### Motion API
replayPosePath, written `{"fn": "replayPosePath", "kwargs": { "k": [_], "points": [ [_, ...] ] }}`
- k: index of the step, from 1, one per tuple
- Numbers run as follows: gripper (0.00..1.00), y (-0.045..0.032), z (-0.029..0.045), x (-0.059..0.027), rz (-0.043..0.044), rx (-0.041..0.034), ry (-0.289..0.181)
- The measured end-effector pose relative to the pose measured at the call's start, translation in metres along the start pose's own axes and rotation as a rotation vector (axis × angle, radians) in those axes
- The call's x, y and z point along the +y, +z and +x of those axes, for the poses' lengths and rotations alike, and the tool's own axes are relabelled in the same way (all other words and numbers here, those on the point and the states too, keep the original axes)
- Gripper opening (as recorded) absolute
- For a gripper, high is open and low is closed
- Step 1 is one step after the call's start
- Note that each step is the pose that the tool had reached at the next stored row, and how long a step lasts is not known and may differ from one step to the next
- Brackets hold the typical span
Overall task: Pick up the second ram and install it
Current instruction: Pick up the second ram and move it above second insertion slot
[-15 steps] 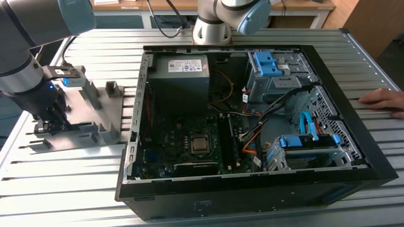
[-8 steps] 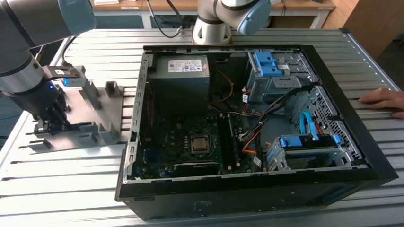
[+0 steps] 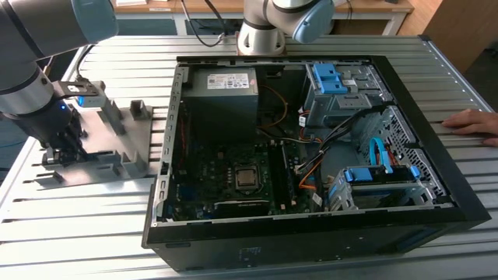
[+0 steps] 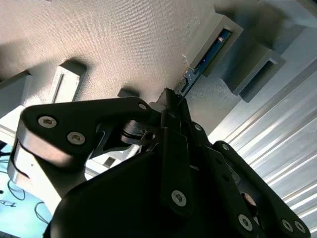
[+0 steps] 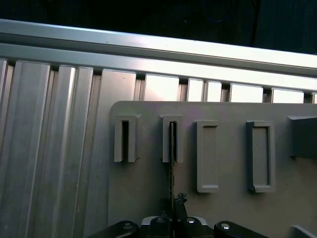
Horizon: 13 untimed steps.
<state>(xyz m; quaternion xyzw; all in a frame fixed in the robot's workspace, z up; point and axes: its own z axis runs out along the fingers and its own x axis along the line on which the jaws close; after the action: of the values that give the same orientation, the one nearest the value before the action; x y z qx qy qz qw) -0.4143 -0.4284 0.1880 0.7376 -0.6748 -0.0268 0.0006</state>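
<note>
The second ram is a thin dark stick seen edge-on, standing in a slot of the grey holder tray. In the second wrist view its bluish face shows inside that slot. My gripper sits at the stick's near end with its black fingers closed against both sides. The second wrist view shows the gripper from behind, its tips meeting on the stick. In the exterior view my gripper is down over the holder tray at the exterior view's left.
The open PC case lies in the middle of the ribbed metal table, motherboard facing up. A person's hand rests by the case at the exterior view's right. Another arm's base stands behind the case. The tray has further slots.
</note>
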Motion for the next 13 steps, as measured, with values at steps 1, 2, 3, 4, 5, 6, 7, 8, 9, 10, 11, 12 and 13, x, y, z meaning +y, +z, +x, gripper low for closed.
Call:
{"fn": "replayPosePath", "kwargs": {
  "k": [1,2,3,4,5,6,7,8,9,10,11,12,13],
  "points": [
    [0.14,0.0000,0.0000,0.0000,0.0000,0.0000,0.000],
    [0.14,-0.0002,0.0000,0.0000,0.0000,-0.0003,0.000],
    [0.14,-0.0018,0.0000,0.0001,0.0002,-0.0023,0.000],
    [0.14,-0.0046,-0.0001,0.0002,0.0005,-0.0055,0.000],
    [0.14,-0.0078,-0.0003,0.0003,0.0007,-0.0073,0.000],
    [0.14,-0.0112,-0.0004,0.0004,0.0009,-0.0089,0.000],
    [0.14,-0.0152,-0.0006,0.0006,0.0009,-0.0099,0.000],
    [0.14,-0.0195,-0.0007,0.0007,0.0010,-0.0107,0.000],
    [0.14,-0.0239,-0.0009,0.0009,0.0010,-0.0111,0.000],
    [0.14,-0.0281,-0.0010,0.0011,0.0009,-0.0117,0.000],
    [0.14,-0.0327,-0.0012,0.0012,0.0010,-0.0123,0.000],
    [0.14,-0.0369,-0.0014,0.0014,0.0012,-0.0130,-0.001],
    [0.14,-0.0409,-0.0015,0.0015,0.0011,-0.0137,-0.001]
  ]
}}
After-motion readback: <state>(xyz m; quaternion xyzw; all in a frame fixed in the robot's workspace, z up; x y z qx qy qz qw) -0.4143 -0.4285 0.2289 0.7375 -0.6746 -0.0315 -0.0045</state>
